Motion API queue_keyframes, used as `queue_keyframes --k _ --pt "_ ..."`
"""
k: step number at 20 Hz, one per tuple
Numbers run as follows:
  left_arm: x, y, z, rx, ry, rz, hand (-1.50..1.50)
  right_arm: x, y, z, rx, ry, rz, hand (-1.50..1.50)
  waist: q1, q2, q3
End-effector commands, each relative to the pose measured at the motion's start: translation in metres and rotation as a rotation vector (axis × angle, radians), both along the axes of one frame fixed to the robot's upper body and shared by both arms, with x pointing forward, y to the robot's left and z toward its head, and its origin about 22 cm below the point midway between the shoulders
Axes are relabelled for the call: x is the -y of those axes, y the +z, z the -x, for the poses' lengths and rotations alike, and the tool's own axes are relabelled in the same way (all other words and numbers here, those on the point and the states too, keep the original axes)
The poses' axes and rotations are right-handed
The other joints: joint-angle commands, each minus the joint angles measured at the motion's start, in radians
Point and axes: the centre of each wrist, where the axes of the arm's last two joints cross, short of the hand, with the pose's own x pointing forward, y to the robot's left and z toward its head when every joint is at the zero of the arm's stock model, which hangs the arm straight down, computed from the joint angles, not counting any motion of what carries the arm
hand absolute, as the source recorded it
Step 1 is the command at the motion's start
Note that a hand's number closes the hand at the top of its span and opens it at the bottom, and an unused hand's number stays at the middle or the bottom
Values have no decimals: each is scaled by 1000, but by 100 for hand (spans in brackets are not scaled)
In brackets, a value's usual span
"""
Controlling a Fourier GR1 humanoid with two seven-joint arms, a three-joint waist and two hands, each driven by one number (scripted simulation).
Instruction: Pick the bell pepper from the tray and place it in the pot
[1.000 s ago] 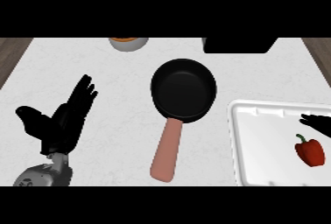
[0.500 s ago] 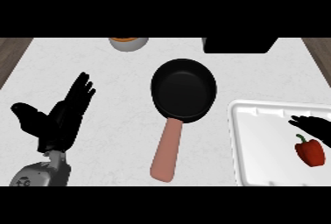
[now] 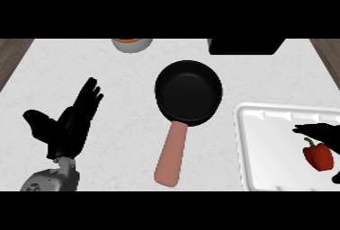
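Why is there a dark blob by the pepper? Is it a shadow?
Head view: no shadow, it's the right hand, black and cut off by the right edge; the pepper by it shows bright red on the white tray; the light looks even.

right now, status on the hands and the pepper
Left hand open, resting at left. Right hand open over tray, beside bell pepper, not held. Nothing between tray and pan.

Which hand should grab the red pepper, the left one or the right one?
The right hand. It hovers over the white tray, just above the bell pepper. The left hand rests open at the near side of the counter, left of the black pan.
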Motion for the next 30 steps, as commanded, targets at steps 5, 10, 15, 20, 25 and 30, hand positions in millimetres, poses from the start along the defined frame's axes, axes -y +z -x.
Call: queue_keyframes --k 5,10,15,20,25,30 --pt "-17 0 1 6 18 -9 0 -11 -27 0 51 109 -110 150 0 0 0" --pt "-10 -11 -3 -10 -1 9 0 -2 8 -10 74 101 -140 150 0 0 0" --pt "-21 14 0 3 16 -9 0 -37 -2 6 114 -63 -132 150 -17 -7 -2" --pt "-26 2 6 -29 87 -10 0 -45 -50 22 123 -607 -173 150 -108 -32 -11" --pt "-32 -1 8 -48 94 -36 0 -87 -15 8 404 -858 -139 150 -102 -42 -16" --pt "-21 -1 6 -37 74 -5 0 -157 37 4 610 -948 -197 150 -72 -36 -13"
